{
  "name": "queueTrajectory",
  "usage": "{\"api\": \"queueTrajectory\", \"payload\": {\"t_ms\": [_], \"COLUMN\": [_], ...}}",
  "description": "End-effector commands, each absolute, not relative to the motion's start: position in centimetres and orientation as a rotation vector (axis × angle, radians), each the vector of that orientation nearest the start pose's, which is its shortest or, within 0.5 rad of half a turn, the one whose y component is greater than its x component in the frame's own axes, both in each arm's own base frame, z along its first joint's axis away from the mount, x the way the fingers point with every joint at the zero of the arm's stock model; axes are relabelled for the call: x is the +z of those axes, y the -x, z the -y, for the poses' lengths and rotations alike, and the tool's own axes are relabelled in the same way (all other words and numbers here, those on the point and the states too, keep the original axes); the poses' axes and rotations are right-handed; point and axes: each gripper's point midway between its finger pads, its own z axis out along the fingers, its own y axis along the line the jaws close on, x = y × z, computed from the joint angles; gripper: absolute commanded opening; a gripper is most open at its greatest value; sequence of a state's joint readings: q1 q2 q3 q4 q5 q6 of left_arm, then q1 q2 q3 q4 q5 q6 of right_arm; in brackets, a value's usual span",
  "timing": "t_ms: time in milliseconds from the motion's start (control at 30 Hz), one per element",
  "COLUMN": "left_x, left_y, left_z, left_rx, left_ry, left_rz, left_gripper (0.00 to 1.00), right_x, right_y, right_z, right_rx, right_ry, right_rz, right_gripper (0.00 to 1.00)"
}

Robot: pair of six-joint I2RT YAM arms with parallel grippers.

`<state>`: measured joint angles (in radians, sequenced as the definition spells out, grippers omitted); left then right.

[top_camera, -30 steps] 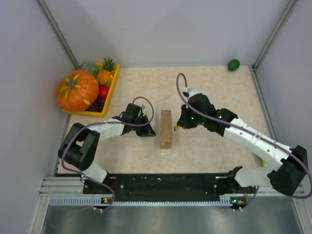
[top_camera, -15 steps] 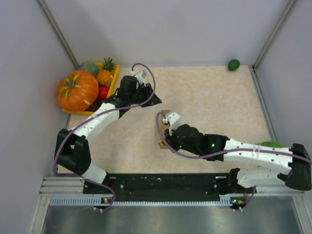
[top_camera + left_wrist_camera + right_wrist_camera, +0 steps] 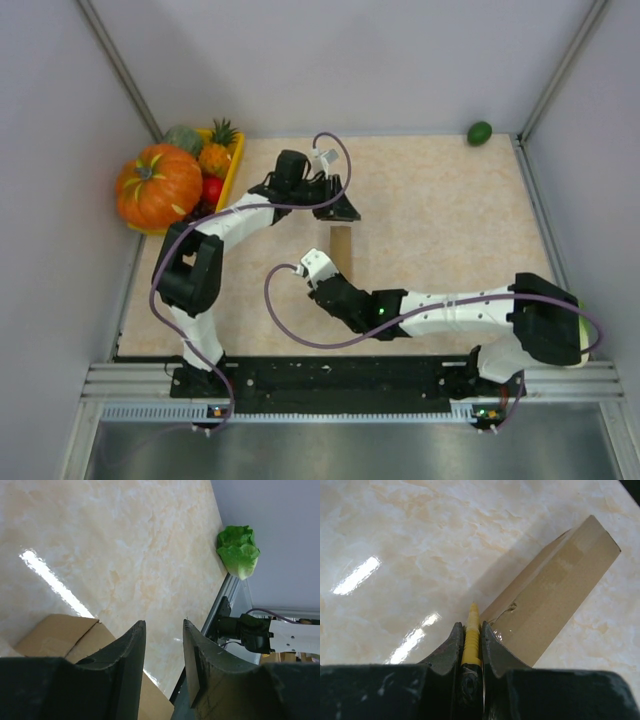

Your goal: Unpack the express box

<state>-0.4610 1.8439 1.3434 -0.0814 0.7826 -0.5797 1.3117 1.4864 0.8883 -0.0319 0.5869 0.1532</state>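
**Item 1: express box** (image 3: pixel 341 248). Plain brown carton lying flat mid-tabletop, long axis running from the near edge toward the far edge. The flaps are shut and the tape along the top is in place, apart from a small pucker at the near corner. You find it about where it lay a second ago.

**Item 2: left gripper** (image 3: pixel 162 630). It has swung from the box's left flank to its far end and hangs just over that end. The jaws have been parting and stand partly open, with nothing in the gap.

**Item 3: right gripper** (image 3: pixel 470 628). It has crossed from the box's right flank to the near left corner. The jaws are clamped on the yellow utility knife (image 3: pixel 472 614), whose tip points past the box's left side, over the table.

**Item 4: bystanders.** Yellow fruit tray (image 3: pixel 232 175) with pumpkin (image 3: pixel 158 185) at the far left corner, lettuce (image 3: pixel 238 550) by the right edge, and a small green fruit (image 3: pixel 480 132) at the far right corner.

**Note.** Both arms have re-set along the box, one at each end, so you are probably at the start of the tape cut. Nothing is unpacked yet.
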Motion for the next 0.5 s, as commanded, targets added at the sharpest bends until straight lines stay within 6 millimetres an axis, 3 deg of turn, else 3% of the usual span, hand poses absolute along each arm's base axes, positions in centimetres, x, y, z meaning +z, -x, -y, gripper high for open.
{"api": "queueTrajectory", "payload": {"t_ms": [0, 233, 467], "left_x": [19.1, 16.1, 12.9], "left_y": [-35.1, -34.6, -33.7], "left_z": [35.4, 35.1, 33.3], "left_rx": [-1.511, -1.434, -1.279], "left_ry": [-0.521, -0.513, -0.494], "left_rz": [-2.175, -2.255, -2.392], "left_gripper": [0.4, 0.4, 0.37], "right_x": [15.3, 14.2, 13.4], "right_y": [-19.8, -18.8, -17.7], "right_z": [-36.0, -33.8, -31.2], "right_rx": [0.243, 0.198, 0.151], "right_ry": [0.747, 0.695, 0.612], "right_rz": [-1.842, -1.92, -2.004], "right_gripper": [0.0, 0.0, 0.0]}}
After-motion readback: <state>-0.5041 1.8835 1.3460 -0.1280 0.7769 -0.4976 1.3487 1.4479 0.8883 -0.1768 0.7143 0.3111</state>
